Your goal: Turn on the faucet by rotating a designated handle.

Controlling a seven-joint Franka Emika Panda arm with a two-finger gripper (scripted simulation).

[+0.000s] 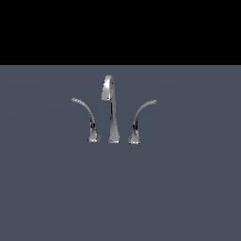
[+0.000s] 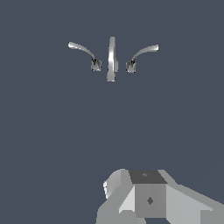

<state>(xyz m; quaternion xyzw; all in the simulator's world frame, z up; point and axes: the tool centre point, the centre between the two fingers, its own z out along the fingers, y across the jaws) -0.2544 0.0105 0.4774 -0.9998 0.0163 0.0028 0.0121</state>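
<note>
While the pincer (image 2: 131, 214) was well apart from the handle (image 1: 141, 113), the lever lay straight ahead; its fingers were perhaps hidden, so I cannot tell their state.

We see a flat, slate-blue floor (image 1: 188, 188) spreading across the lower part of the exterior view, plain and evenly lit, with no seams or markings that we can make out. Above it, a solid black backdrop (image 1: 120, 30) fills the upper band, meeting the floor along a straight, level edge. From the wrist view, we find the same slate-blue floor (image 2: 43, 140) filling nearly the whole picture, uniform in tone throughout.
</note>
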